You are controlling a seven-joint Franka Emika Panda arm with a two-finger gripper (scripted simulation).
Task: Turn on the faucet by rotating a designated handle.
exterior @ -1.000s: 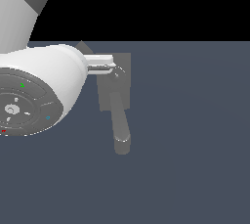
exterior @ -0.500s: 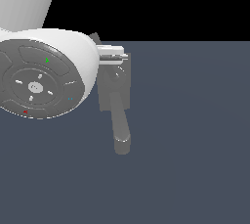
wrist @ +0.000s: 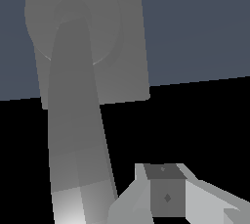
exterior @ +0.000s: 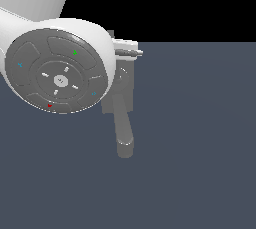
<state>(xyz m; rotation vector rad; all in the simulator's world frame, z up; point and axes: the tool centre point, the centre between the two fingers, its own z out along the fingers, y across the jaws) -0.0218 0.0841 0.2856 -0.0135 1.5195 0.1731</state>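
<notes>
The jaws (wrist: pixel 168 196) show in the wrist view, as one pale finger block cut off by the frame edge; whether they are open or closed cannot be told, and nothing is seen held between them. In the exterior view only their tips poke out from behind the arm (exterior: pixel 60 70), whose big round grey-faced joint fills that view's upper left.

Just beside the finger in the wrist view runs a long grey bar rising from the hub (wrist: pixel 73 27); whether it touches the finger is unclear; whether this bar is the handle or the spout cannot be told from that view alone.

In the exterior view the faucet (exterior: pixel 122 98) lies on the dark bench (exterior: pixel 200 148), near its far edge; the arm covers most of the base block and hub; the thick round-ended spout (exterior: pixel 123 133) reaches toward the camera and is plain to see; the jaws poke out toward the exterior view's right from behind the joint, only their tips visible, pale and thin.

Against the earlier frames, the arm's joint has swung up and toward the exterior view's right, covering more of the faucet; the jaws' tips still point rightward nearly level, as before; the spout has not moved.
</notes>
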